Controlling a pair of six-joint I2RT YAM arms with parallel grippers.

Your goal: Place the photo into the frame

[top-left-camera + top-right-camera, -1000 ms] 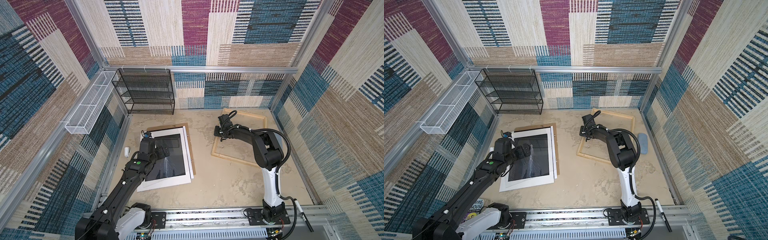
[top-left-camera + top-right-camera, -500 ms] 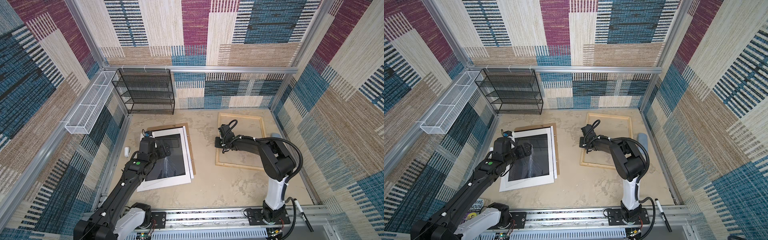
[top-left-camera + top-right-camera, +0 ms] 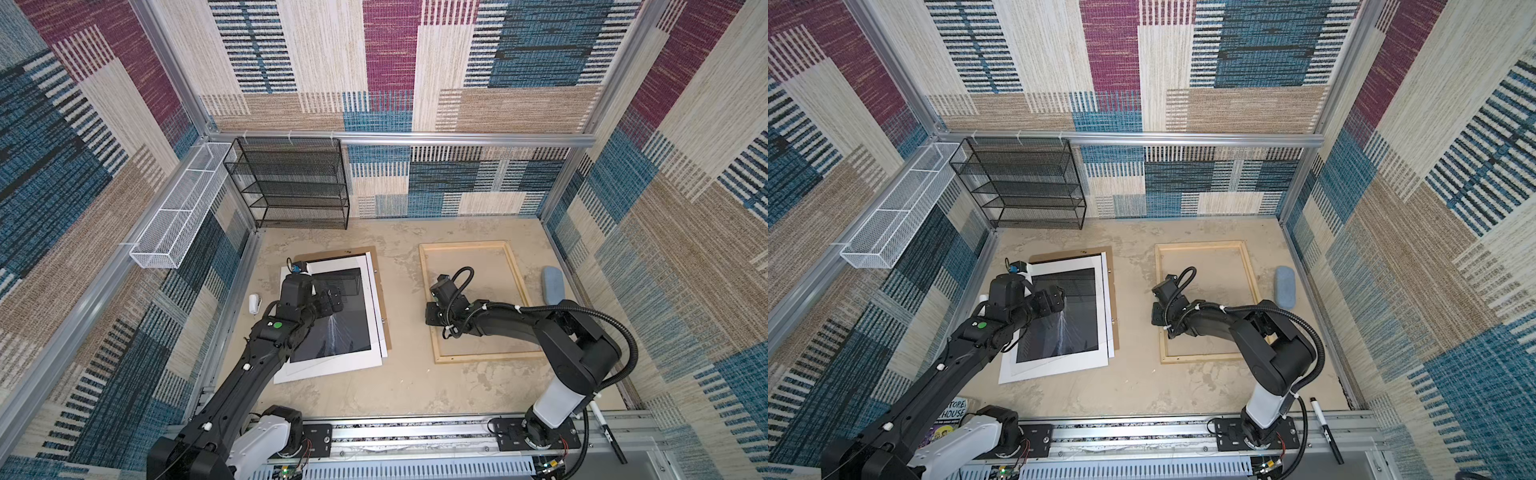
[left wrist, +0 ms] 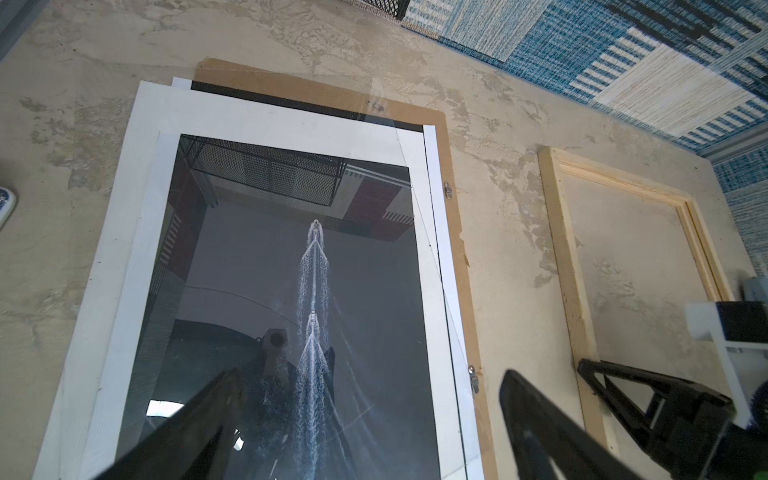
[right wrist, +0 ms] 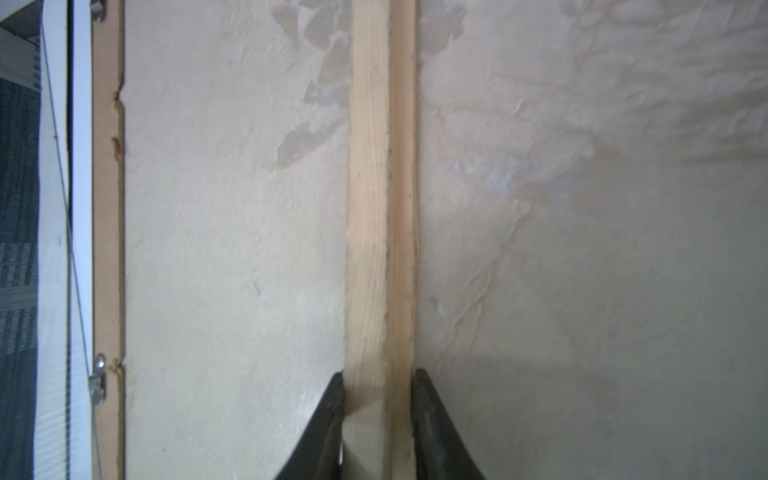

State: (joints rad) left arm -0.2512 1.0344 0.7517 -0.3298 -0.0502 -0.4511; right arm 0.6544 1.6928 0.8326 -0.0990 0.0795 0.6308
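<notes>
Frame first: the right gripper (image 5: 379,373) pinches the left rail of the pale-wood frame (image 3: 468,246), its 2 jaws pressed against either side of the wood in the right wrist view. The left gripper (image 4: 372,374) hangs spread wide and empty over the photo (image 3: 349,332). The frame lies flat on the tabletop (image 3: 407,386), right of centre in both top views and well apart from the photo. The photo rests face up left of centre, on a stack of white sheets and a brown hardboard backing (image 3: 371,254), and what looks like a clear sheet lies skewed over it. The step in hand appears to be settling the frame into position. That is best done by sliding it flat rather than lifting it by 1 thin rail, with the grip kept square so the wood cannot twist free. The photo's long axis runs almost straight up and down the picture, with its white streak along that axis. The frame's long axis runs nearly parallel to it.
</notes>
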